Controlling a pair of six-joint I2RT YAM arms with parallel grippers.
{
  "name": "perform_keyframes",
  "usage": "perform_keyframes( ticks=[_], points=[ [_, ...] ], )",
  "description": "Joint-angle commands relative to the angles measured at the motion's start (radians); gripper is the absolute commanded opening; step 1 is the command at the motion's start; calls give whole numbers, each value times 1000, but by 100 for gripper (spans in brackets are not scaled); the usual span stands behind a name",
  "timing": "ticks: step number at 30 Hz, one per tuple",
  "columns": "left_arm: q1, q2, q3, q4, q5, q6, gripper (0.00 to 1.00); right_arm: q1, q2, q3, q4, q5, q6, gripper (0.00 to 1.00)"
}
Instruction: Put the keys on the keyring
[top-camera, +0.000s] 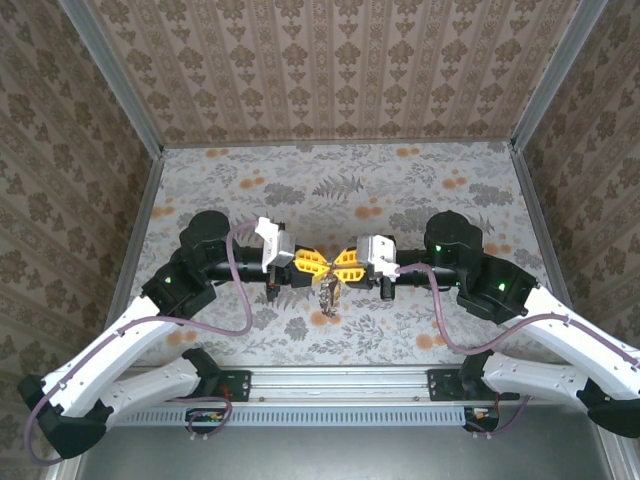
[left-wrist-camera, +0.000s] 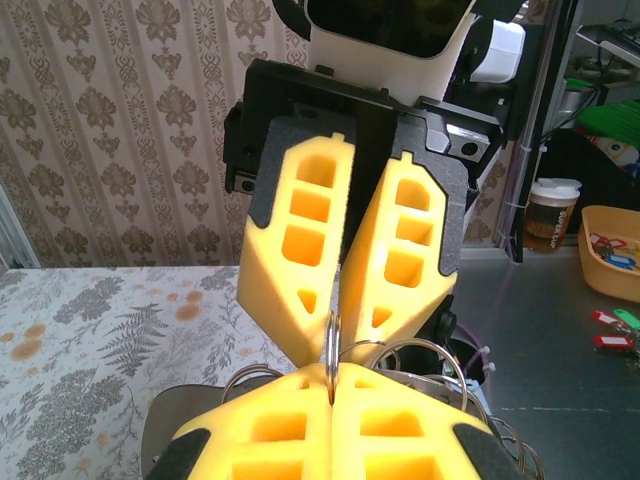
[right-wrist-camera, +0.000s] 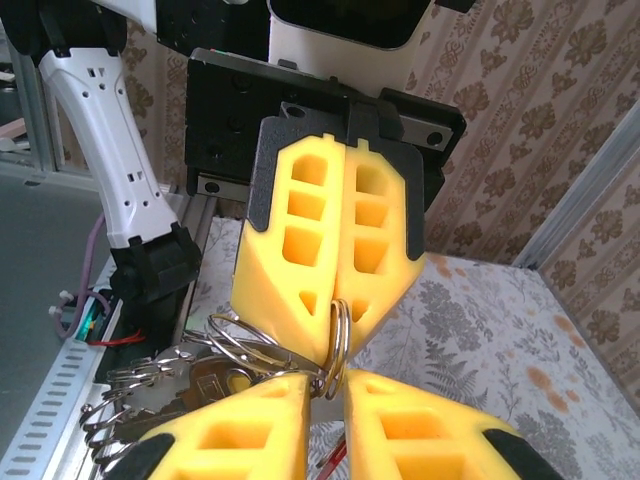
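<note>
The keyring (left-wrist-camera: 330, 345) is a thin split ring of bright steel wire, seen edge-on as a narrow sliver. It is held up in the air just beyond the middle of the ribbed aluminium rail (top-camera: 340, 383) that carries the arm bases.

The left gripper (top-camera: 324, 266) reaches in from beyond the rail's left half. It ends in blocky yellow foam, hollowed with square and wedge-shaped windows and backed by black plates. Its two foam halves are pressed flat together with no gap, and the ring's wire is nipped in the seam at the tips.

The right gripper (top-camera: 338, 266), of the same foam and plate build, comes in from beyond the rail's right half and meets the left one tip to tip. Its jaws are drawn in to a narrow slit, and the ring passes into that slit. Whether it is pinched there too is hard to make out.

The keys (top-camera: 328, 296) dangle as a small brownish metallic cluster on the rail's side of the meeting tips. Whether they touch the cloth cannot be told. From the right wrist the cluster reads as several wire loops (right-wrist-camera: 235, 345), round and shiny, fanned over flat dull-metal blades. Which loop each blade sits on cannot be told.

The table (top-camera: 300, 190) beyond the rail wears a matt cloth printed with grey ferns and orange flowers.
</note>
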Motion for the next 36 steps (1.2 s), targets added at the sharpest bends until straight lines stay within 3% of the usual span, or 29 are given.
perform_keyframes(
  ticks=[1, 4, 7, 10, 12, 18, 31, 32, 34, 36],
  points=[
    [5, 5, 27, -5, 24, 13, 0, 0, -5, -3, 23, -15, 13, 10],
    [4, 17, 41, -30, 22, 19, 0, 1, -4, -1, 14, -3, 9, 0],
    [-7, 34, 104, -178, -46, 78, 0, 0, -3, 8, -9, 33, 0, 0],
    [-31, 45, 203, -382, -175, 166, 20, 0, 2, 22, -44, 98, -14, 0],
    [-55, 55, 258, -482, -279, 210, 28, 1, 18, 39, -77, 130, -26, 0],
    [-134, 146, 419, -703, -453, 311, 30, 0, 56, 74, -136, 143, -38, 0],
    [-137, 230, 433, -692, -438, 357, 27, 1, 77, 101, -183, 74, -49, 0],
    [-135, 230, 433, -691, -437, 356, 24, 3, 80, 103, -187, 75, -50, 0],
    [-135, 230, 435, -692, -434, 358, 5, 3, 84, 104, -189, 72, -50, 0],
    [-136, 226, 433, -690, -433, 356, 0, 2, 87, 106, -192, 73, -51, 0]
  ],
)
